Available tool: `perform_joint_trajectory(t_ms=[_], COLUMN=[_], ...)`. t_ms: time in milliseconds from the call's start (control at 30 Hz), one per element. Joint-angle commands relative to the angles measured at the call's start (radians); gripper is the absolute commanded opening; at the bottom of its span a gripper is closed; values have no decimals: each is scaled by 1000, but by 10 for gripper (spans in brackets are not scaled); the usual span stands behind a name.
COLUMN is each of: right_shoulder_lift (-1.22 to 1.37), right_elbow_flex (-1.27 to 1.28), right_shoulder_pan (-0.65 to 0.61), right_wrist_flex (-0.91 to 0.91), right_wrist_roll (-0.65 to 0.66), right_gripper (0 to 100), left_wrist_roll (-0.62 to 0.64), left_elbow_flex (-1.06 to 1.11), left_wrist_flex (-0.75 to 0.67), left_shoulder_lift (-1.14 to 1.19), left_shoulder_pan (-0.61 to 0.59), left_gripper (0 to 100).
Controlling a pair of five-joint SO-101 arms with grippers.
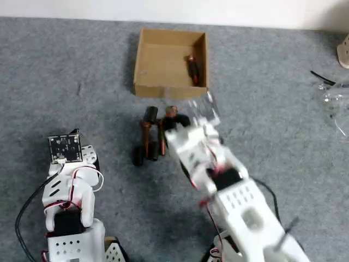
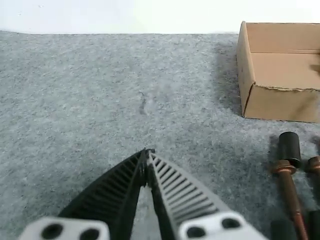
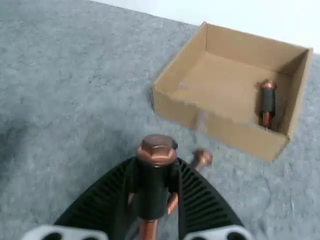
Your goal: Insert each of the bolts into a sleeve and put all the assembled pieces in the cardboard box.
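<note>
Bolt-and-sleeve piece (image 3: pixel 156 170) is clamped in the right gripper (image 3: pixel 156 187), fingers closed against the black sleeve, copper hex head sticking out past it. That's the right wrist view. From the high view, the right arm (image 1: pixel 218 180) blurs over that spot and covers part of the pile. A second bolt head (image 3: pixel 201 159) lies just beyond on the grey counter (image 3: pixel 75 75). The left wrist view catches a loose bolt (image 2: pixel 289 190) with a black sleeve (image 2: pixel 289 145) at its head end. Left gripper (image 2: pixel 148 157) is pinched together, holding nothing. The cardboard box (image 3: pixel 220 125) has one finished piece (image 3: pixel 267 102) lying by a side wall.
</note>
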Motion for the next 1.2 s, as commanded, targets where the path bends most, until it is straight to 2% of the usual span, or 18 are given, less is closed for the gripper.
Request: perform_joint_trajectory(t_ms=[0, 267, 600, 767, 1167], right_shoulder_lift=[242, 644, 1010, 1125, 1216], right_elbow_flex=[-306, -779, -1296, -1412, -1428], right_shoulder_pan=[42, 170, 189, 205, 205], right_wrist_flex=[-45, -39, 282, 358, 420], right_wrist_roll=[11, 11, 12, 12, 11], right_gripper=[4, 4, 4, 4, 5], left_wrist_roll=[8, 8, 8, 8, 8], left_elbow_flex=[-31, -31, -31, -30, -5], left_wrist_flex=[-21, -21, -21, -23, -77], left_shoulder_lift=[-4, -4, -4, -4, -4], left_shoulder_pan=[-8, -7, -7, -5, -5], left_gripper=[6, 6, 6, 8, 7])
